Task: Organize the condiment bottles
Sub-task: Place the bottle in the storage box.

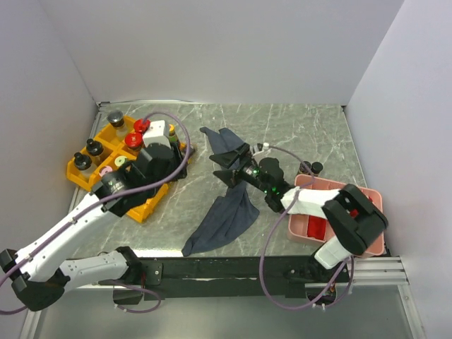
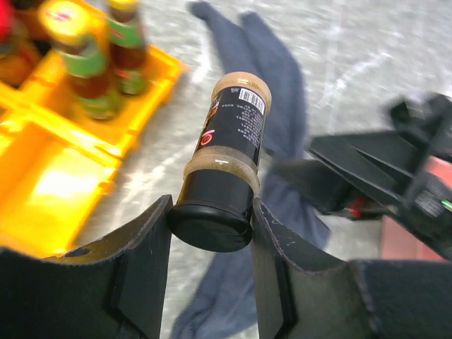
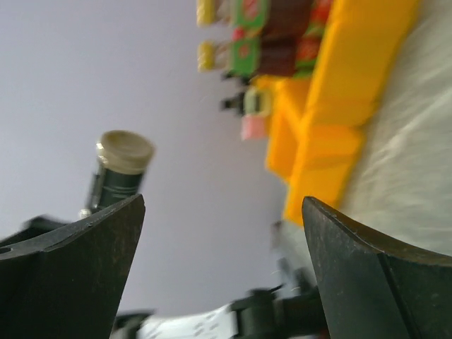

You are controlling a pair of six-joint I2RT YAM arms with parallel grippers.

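My left gripper is shut on the black cap of a shaker with a dark label and tan contents, and holds it level above the table. In the top view it is at the right edge of the yellow organizer tray. Red-lidded jars, black-capped bottles and a silver-capped shaker stand in the tray. Slim yellow-capped sauce bottles stand in its corner. My right gripper is open and empty over the cloth, facing the tray. Another small black-capped bottle stands beside the pink tray.
A grey-blue cloth lies crumpled across the table's middle, also under the held shaker. A pink tray with red packets sits at the right front. White walls close in three sides. A dark bottle with a pale end shows beside my right gripper's left finger.
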